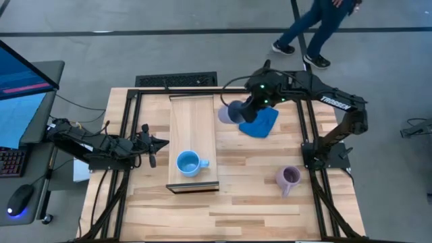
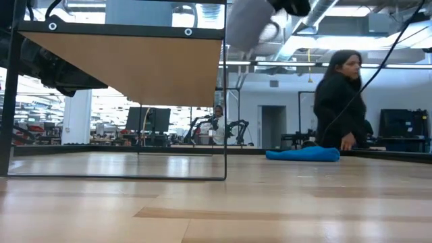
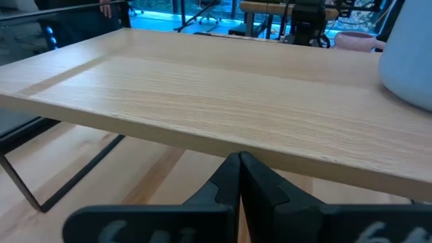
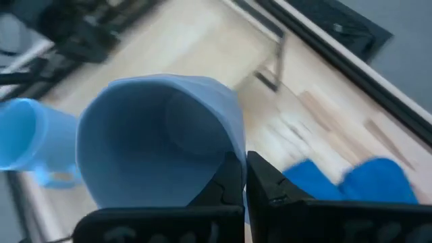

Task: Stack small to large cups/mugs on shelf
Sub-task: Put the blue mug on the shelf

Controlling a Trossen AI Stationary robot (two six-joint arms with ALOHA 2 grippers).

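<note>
The slate blue mug [image 1: 228, 113] hangs in the air just off the far right side of the shelf [image 1: 193, 135], held by my right gripper [image 1: 243, 110], which is shut on it. In the low view the mug [image 2: 248, 23] is high above the table. The sky blue mug [image 1: 189, 163] stands on its base on the shelf's near part. The lilac mug [image 1: 289, 177] stands on the table at the right. My left gripper [image 1: 159, 143] is shut and waits level at the shelf's left edge [image 3: 202, 145], touching nothing. My right gripper [image 4: 244, 179] holds the slate blue mug by its wall at the rim [image 4: 235, 145], pinched between the two fingers. The fingers come from the table's right, slanting down. The mug is lifted clear and tilted, its open mouth [image 4: 155, 148] facing the wrist camera.
A bright blue cloth [image 1: 260, 123] lies on the table under the right arm, right of the shelf's far end. The shelf is a raised board on thin metal legs [image 2: 224, 108]. A person [image 2: 341, 101] stands beyond the far edge. Bare tabletop lies near the front edge.
</note>
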